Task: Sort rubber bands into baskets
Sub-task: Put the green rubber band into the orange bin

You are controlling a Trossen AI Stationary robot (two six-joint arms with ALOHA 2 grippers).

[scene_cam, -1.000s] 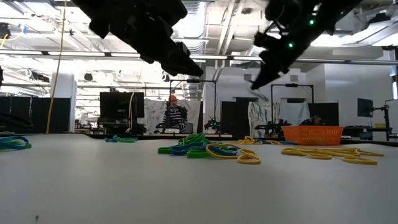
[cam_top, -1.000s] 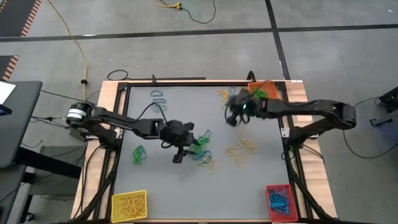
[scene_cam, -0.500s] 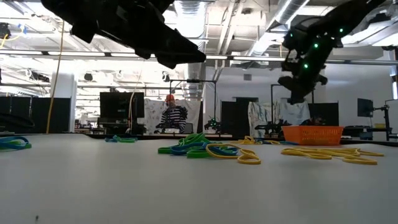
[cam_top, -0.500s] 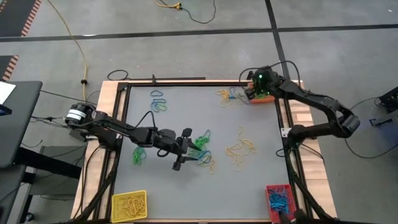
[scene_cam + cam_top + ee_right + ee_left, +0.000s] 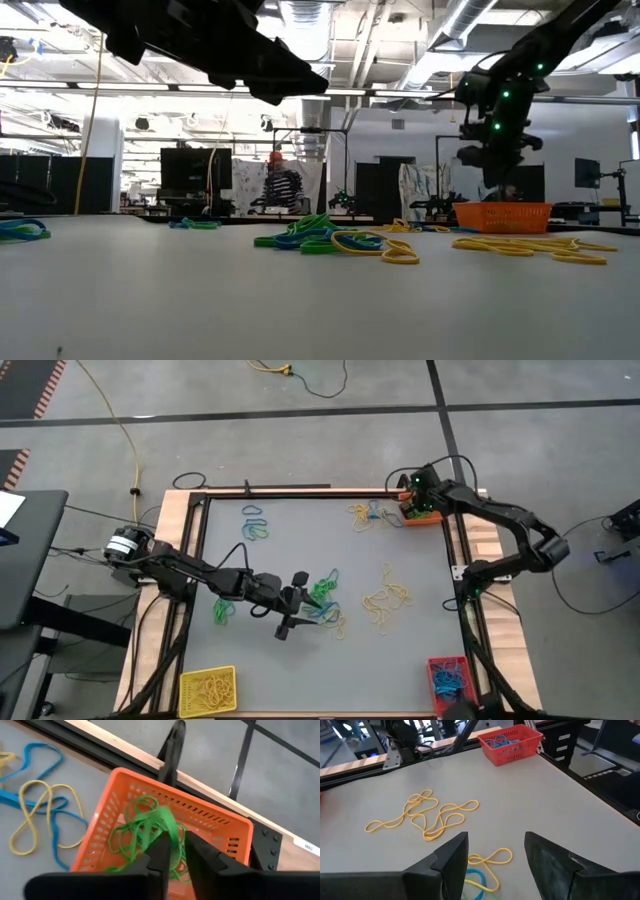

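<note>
My right gripper [image 5: 177, 842] hangs over the orange basket [image 5: 210, 815] at the table's far right corner, pointing steeply down, its fingertips a narrow gap apart. Green rubber bands [image 5: 145, 832] lie in that basket. My left gripper [image 5: 303, 602] hovers open above mid-table, just left of a mixed pile of green, blue and yellow bands [image 5: 326, 598]. In the left wrist view a yellow band [image 5: 492, 857] lies on the table below its fingers. The yellow basket [image 5: 208, 690] and the red basket [image 5: 450, 682] stand at the near corners, both with bands inside. My right gripper has a green band's strip [image 5: 167, 822] running from the basket into the gap between its fingertips. The fingers come from above, slanting down. Whether they touch the band, I cannot tell.
Loose yellow bands [image 5: 388, 598] lie right of the pile. A green bunch [image 5: 222, 608] lies at the left, blue and green loops [image 5: 255, 520] at the far left, and yellow and blue ones [image 5: 365, 513] beside the orange basket. A wooden frame [image 5: 180, 510] borders the table.
My right gripper has swung from above the table's far middle toward the far right corner, has tipped downward and now hangs over the orange basket. My left gripper has shifted a little toward the near edge beside the mixed pile.
</note>
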